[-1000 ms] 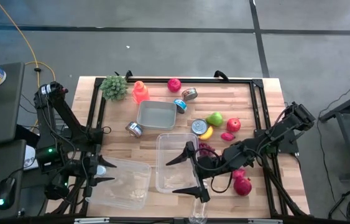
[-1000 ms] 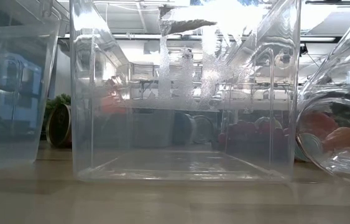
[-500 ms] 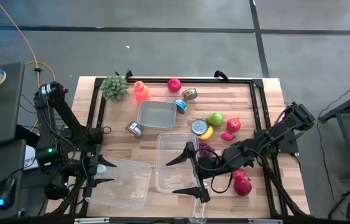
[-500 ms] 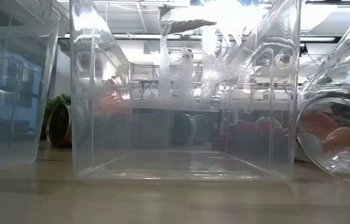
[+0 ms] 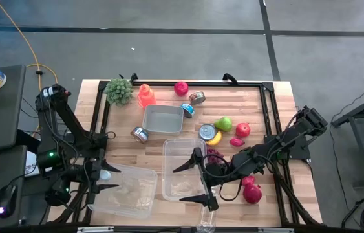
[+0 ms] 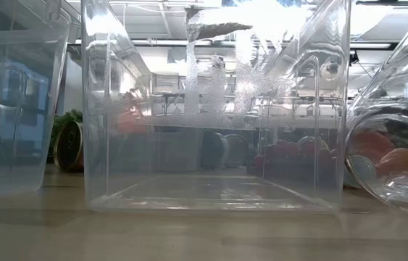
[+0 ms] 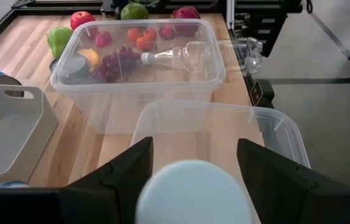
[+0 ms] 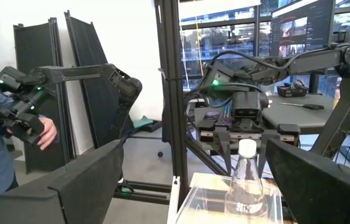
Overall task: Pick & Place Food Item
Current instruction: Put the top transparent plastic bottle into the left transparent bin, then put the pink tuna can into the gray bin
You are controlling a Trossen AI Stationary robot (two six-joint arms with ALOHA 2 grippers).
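Left arm: set at the table's left edge, reaching toward the near left corner.
Left gripper (image 5: 106,178): held just beside the left wall of a shallow clear plastic tub (image 5: 130,191); its two dark fingers (image 7: 125,171) are seen on either side of a white-capped clear plastic bottle (image 7: 193,194). Whether the bottle is pinched or merely flanked cannot be told.
Far left of the wooden table (image 5: 259,110): a green leafy plant (image 5: 119,90) and, just right of it, an orange plastic bottle (image 5: 145,95).
Centre left: a grey rectangular tray (image 5: 163,119), with a small round tin (image 5: 139,134) at its near left corner and a blue-labelled tin (image 5: 187,109) at its right side.
Centre: a tall clear plastic container (image 5: 180,169), seen from the low view as a transparent box.
Right gripper (image 5: 198,180): stretched high over that tall container, its fingers spread wide, with nothing between them.
Food items: a red apple (image 5: 180,88) lies at the far edge. A green pear (image 5: 224,123), a second red apple (image 5: 242,129) and a yellow banana (image 5: 214,138) are grouped right of the tray. A bunch of purple grapes (image 5: 215,155) lies just beside the tall container, partly under the right arm. Two dark red pomegranates (image 5: 252,192) lie near the right front.
Right arm: stretched across the table from its right edge.
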